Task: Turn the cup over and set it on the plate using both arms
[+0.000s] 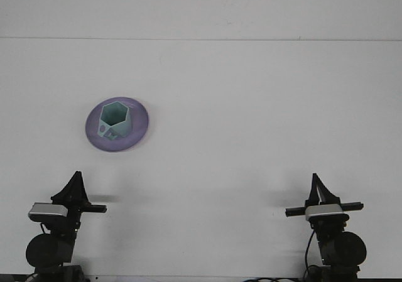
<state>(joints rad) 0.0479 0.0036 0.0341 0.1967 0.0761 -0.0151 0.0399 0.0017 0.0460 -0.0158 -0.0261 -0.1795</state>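
Note:
A mint-green hexagonal cup [114,119] stands upright, mouth up, on a purple plate [139,120] at the left of the white table. My left gripper [76,181] is low at the front left, well below the plate and apart from it. My right gripper [316,183] is low at the front right, far from the cup. Each shows as a dark pointed tip with nothing in it.
The table's far edge [201,39] runs across the top. Only the plate and cup stand on the white surface between the two arms.

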